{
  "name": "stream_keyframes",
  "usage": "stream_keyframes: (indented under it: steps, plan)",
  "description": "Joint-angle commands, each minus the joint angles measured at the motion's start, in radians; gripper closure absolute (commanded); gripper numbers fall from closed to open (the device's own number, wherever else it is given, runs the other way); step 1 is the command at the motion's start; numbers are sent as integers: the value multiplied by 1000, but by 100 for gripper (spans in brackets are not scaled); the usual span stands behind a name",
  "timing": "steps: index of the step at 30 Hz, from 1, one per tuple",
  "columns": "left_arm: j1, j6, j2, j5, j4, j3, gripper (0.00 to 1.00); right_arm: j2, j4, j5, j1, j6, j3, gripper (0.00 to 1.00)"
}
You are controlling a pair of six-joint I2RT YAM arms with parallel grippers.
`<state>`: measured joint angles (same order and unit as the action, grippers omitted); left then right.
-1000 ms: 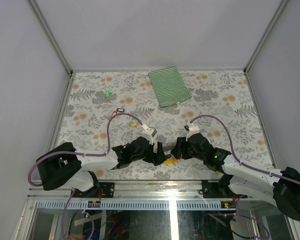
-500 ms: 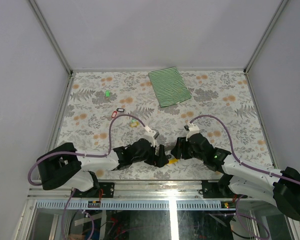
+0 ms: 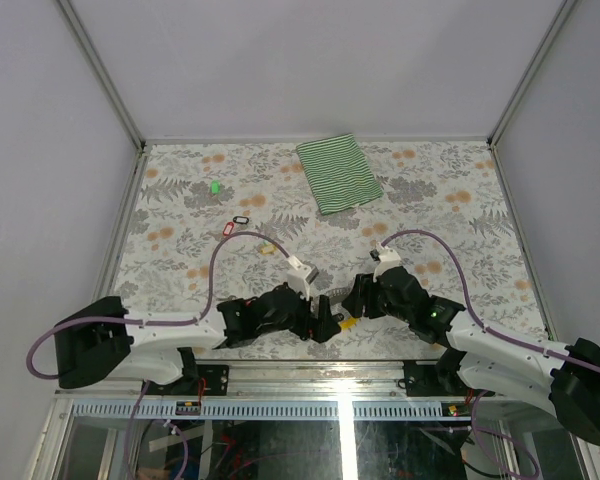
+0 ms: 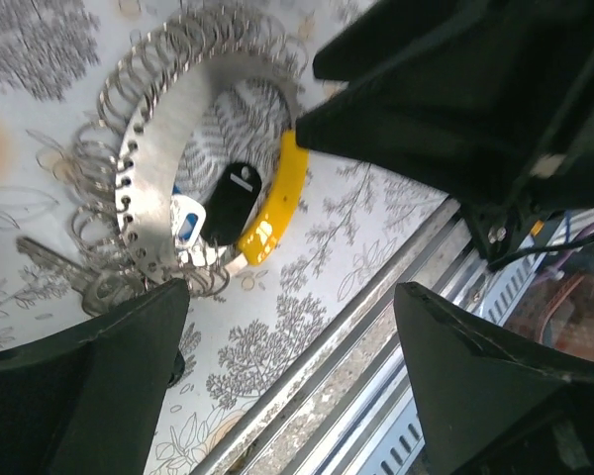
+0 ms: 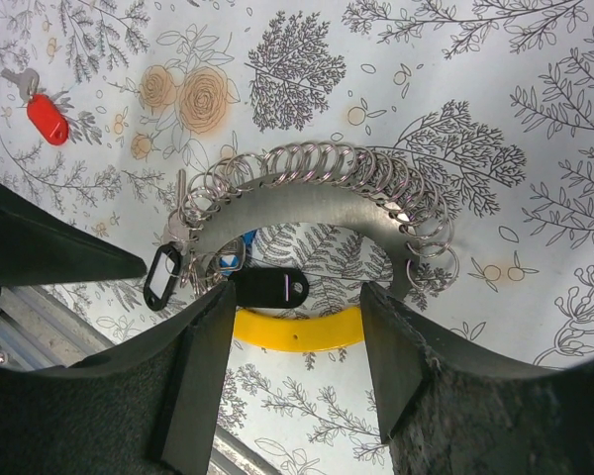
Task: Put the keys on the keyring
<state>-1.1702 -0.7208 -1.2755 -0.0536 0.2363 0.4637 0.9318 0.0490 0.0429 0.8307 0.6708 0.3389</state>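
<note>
The keyring [image 5: 307,203] is a flat silvery band hung with several small wire rings and closed by a yellow segment [image 5: 297,332]; it lies flat near the table's front edge [image 3: 333,293]. A black‑tagged key [image 5: 267,289], a hollow black tag [image 5: 163,277] and a blue tag [image 4: 185,226] sit at its left part. My right gripper [image 5: 297,289] is open over it, fingers either side of the yellow segment. My left gripper [image 4: 292,289] is open and empty just beside the keyring [image 4: 153,168]. Red [image 3: 227,229], black [image 3: 241,220] and green [image 3: 215,186] keys lie far left.
A green‑striped folded cloth [image 3: 338,174] lies at the back centre. The table's metal front rail [image 4: 376,327] runs right under my left fingers. A red key [image 5: 48,117] lies on the floral cover beyond the ring. The two grippers are nearly touching [image 3: 338,310].
My left arm has slid right and higher toward the keyring, closing up on the right gripper. The right arm and the keyring have stayed put.
</note>
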Motion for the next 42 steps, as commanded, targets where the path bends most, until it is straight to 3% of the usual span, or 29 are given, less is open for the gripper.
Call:
stream_keyframes:
  steps: [1, 6, 11, 19, 24, 33, 42]
  plan:
    - [41, 45, 64, -86, -53, 51, 13, -24, 0, 21, -7, -32, 21, 40]
    - [171, 45, 145, -56, -50, 0, 15, 13, -17, -13, -7, -91, 64, 41]
    - [345, 53, 243, 23, -55, -51, 16, 135, -75, -30, 18, -164, 178, 49]
    - [562, 101, 391, 89, -219, -37, 20, 377, -99, 24, 171, -183, 382, 61]
    - [673, 119, 471, 104, -325, -19, 21, 556, -174, 97, 276, -198, 546, 62]
    - [698, 123, 543, 78, -388, -13, 20, 756, -348, 239, 385, -195, 723, 64]
    - [699, 125, 531, 95, -372, -12, 19, 844, -456, 353, 435, -204, 808, 64]
